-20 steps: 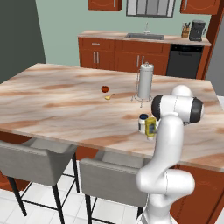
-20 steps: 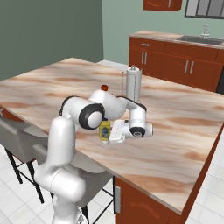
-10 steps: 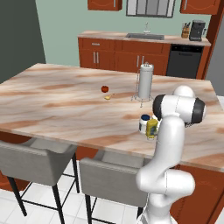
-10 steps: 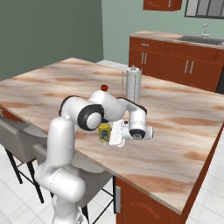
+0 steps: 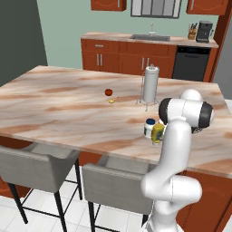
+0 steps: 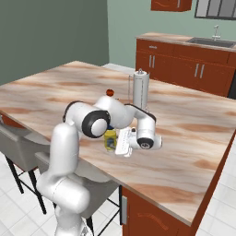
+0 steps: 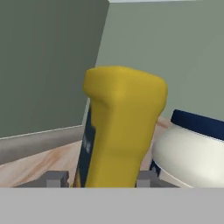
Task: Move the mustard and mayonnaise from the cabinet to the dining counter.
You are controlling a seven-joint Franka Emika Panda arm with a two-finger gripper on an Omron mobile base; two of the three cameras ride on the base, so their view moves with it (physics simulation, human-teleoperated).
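Note:
The yellow mustard (image 7: 118, 127) stands upside down on the beige marble dining counter (image 5: 68, 108), right beside the white mayonnaise (image 7: 192, 148) jar with its dark blue lid. In the left base view the mustard (image 5: 158, 132) and the mayonnaise (image 5: 149, 128) sit side by side near the counter's front edge, partly behind my arm. My gripper (image 7: 101, 179) is open. One of its fingertips (image 7: 56, 178) is on each side of the bottle's lower end, with a thin gap at the left one. In the right base view my gripper (image 6: 114, 143) reaches in level at the mustard (image 6: 109, 139). Cabinets are in view along the back wall.
A tall paper-towel roll (image 5: 150, 84) on a stand rises just behind the two containers. A small red fruit (image 5: 108, 92) and a small yellow one (image 5: 112, 100) lie further left. Two grey stools (image 5: 41, 161) stand below the counter's front edge.
The mustard and my hand sank slightly onto the counter a second ago. Since then both have stayed nearly still.

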